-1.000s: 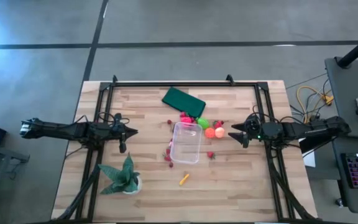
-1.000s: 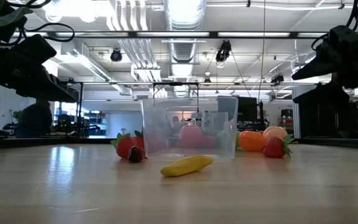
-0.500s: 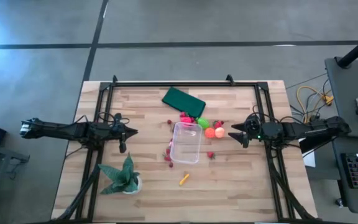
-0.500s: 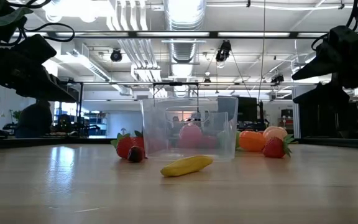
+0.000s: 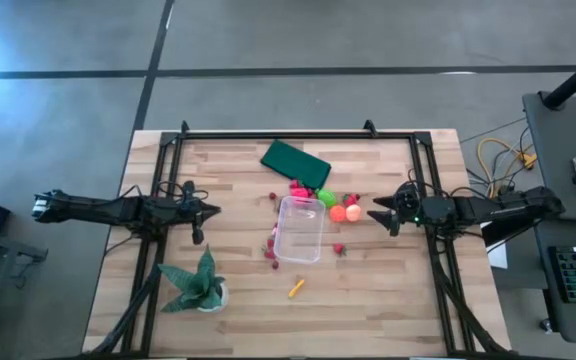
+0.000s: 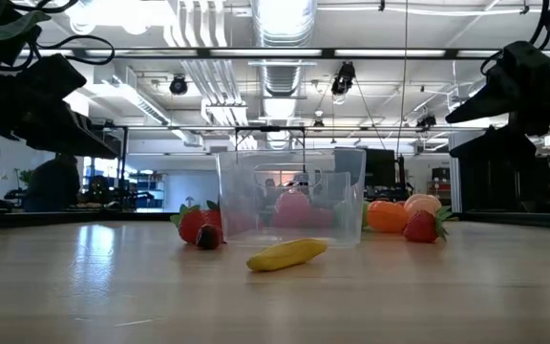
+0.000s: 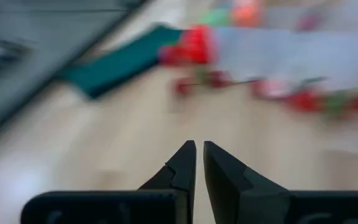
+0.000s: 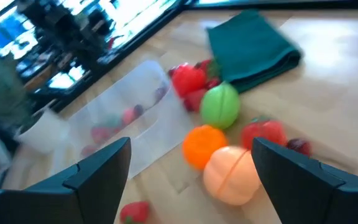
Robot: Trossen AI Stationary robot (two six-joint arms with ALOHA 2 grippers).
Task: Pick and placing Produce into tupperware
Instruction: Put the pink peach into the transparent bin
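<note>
The clear tupperware (image 5: 300, 229) stands open on the wooden table's middle; it also shows in the low view (image 6: 292, 205) and the right wrist view (image 8: 123, 118). Produce lies around it: an orange ball (image 5: 338, 213), a peach ball (image 5: 354, 212), a lime-green piece (image 5: 326, 197), a pink-red piece (image 5: 301, 190), dark red berries (image 5: 271, 250) and a yellow-orange stick (image 5: 295, 288). My left gripper (image 5: 208, 211) hovers shut and empty left of the box. My right gripper (image 5: 373, 215) hovers open and empty just right of the balls (image 8: 205, 146).
A flat dark green rectangle (image 5: 294, 160) lies beyond the box toward the far edge. A spiky green potted plant (image 5: 196, 285) stands at the near left. A black frame (image 5: 298, 133) runs along the table's far and side edges. Bare wood lies at the near right.
</note>
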